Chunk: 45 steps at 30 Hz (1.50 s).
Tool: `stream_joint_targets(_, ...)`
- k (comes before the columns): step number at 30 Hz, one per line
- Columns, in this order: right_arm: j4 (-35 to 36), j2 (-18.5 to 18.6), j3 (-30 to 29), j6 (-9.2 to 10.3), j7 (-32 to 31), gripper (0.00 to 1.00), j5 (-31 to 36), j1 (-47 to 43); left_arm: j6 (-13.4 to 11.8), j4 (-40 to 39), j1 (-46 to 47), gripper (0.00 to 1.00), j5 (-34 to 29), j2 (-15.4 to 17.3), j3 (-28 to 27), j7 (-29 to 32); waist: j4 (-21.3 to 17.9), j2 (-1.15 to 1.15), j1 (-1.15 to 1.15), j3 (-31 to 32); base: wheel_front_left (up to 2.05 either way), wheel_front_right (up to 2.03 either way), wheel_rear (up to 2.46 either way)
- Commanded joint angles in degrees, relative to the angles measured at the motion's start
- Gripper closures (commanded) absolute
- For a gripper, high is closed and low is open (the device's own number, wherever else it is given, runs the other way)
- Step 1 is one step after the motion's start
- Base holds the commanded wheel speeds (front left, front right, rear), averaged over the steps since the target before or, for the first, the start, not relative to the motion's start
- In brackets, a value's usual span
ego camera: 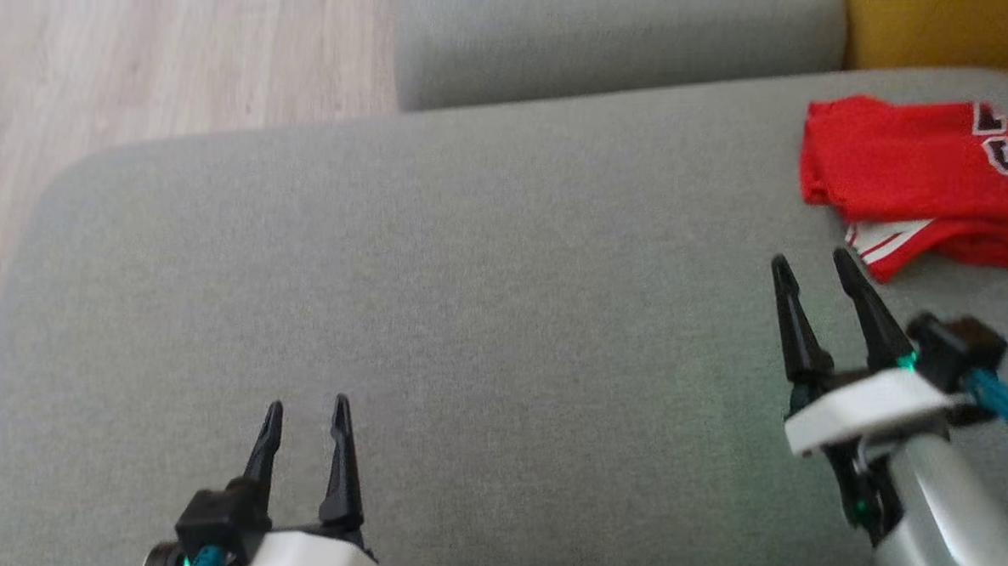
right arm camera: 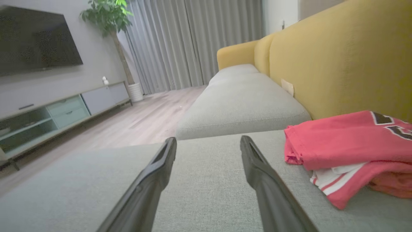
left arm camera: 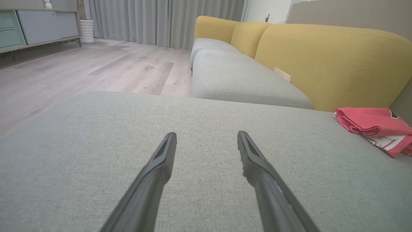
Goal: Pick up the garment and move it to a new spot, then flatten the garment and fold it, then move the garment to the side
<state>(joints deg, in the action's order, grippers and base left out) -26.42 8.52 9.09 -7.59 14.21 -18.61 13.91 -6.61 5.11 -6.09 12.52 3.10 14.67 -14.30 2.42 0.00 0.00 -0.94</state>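
**Fig. Both claws free above the sofa seat; garment folded at the side.**

The right claw [ego camera: 811, 258] has its two dark fingers spread and nothing between them. The left claw [ego camera: 307, 402] is likewise spread and empty. Both hover low over the grey seat cushion [ego camera: 470, 276], fingers pointing forward.

The garment [ego camera: 899, 164], a red jersey with white striped trim and black-and-white numerals, lies ahead and to the right of the right claw. It is near that claw's right finger but apart from it, and well away to the right of the left claw. It rests as a compact layered stack at the cushion's edge nearest the yellow backrest [right arm camera: 338, 64].

Progress, as judged from the lay of the cloth: the folding appears done, and the garment appears already set aside, since neither claw holds it. Little seems left beyond drawing the arms back. Whether the fold is tidy enough cannot be told, as part of the stack runs out of view.

Differences between views: the head view shows both claws together and the numerals from above. The right wrist view shows the stacked layers edge-on, with the striped trim poking out beneath, and beyond its claw a television [right arm camera: 32, 38], a plant [right arm camera: 109, 13] and a low sideboard [right arm camera: 64, 109]. The left wrist view shows the bare cushion ahead of its own claw and the wooden floor [left arm camera: 96, 71] beyond it.
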Motion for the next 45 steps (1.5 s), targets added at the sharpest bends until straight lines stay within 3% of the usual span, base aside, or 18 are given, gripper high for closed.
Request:
stream_joint_targets(1, 4.30, -0.73, 0.13, 0.10, 0.76, 0.00, 0.46, -0.93, -0.35, -2.08, 1.39, 0.00, -0.04, -0.23, -2.38, -0.70, -0.56, 0.00, 0.00, 2.68, 0.00, 0.00, 0.00)
stream_joint_targets(4, 10.09, -2.65, -2.80, 0.10, 0.77, 0.00, 0.44, -7.08, -0.02, -2.16, -0.16, 0.00, -0.51, -0.23, -2.77, -0.70, -0.06, 0.00, 0.00, 4.52, 0.00, 0.00, 0.00)
stream_joint_targets(11, 12.80, -4.31, -1.95, 0.10, 0.78, 0.00, 2.31, -18.07, 1.69, -3.32, -4.93, 0.00, -2.72, -0.23, -4.46, -0.70, 0.51, 0.00, 0.00, 8.43, 0.00, 0.00, 0.00)
stream_joint_targets(25, 12.45, -4.50, -2.37, 0.10, 0.78, 0.00, 5.12, -20.35, 3.31, -3.69, -6.90, 0.00, -4.43, -0.23, -5.56, -0.70, 0.86, 0.00, 0.00, 11.05, 0.00, 0.00, 0.00)
stream_joint_targets(34, 12.68, -4.67, -3.14, 0.10, 0.78, 0.00, 5.64, -20.70, 2.86, -3.79, -6.88, 0.00, -5.04, -0.23, -5.58, -0.70, 0.67, 0.00, 0.00, 10.74, 0.00, 0.00, 0.00)
stream_joint_targets(35, 10.85, -4.85, -4.24, 0.00, 0.00, 1.00, 5.08, -22.61, 2.97, -1.77, -9.20, 1.00, -4.87, 0.21, -3.68, 0.00, 0.67, 0.00, 0.00, 10.75, 0.00, 0.00, 0.00)
stream_joint_targets(45, 8.31, -4.91, -4.71, 0.01, -1.32, 1.00, 0.72, -22.49, 3.36, 1.14, -8.89, 1.00, -0.08, 0.46, -4.03, 0.92, 0.47, 0.00, 0.00, 10.17, 0.00, 0.00, 0.00)
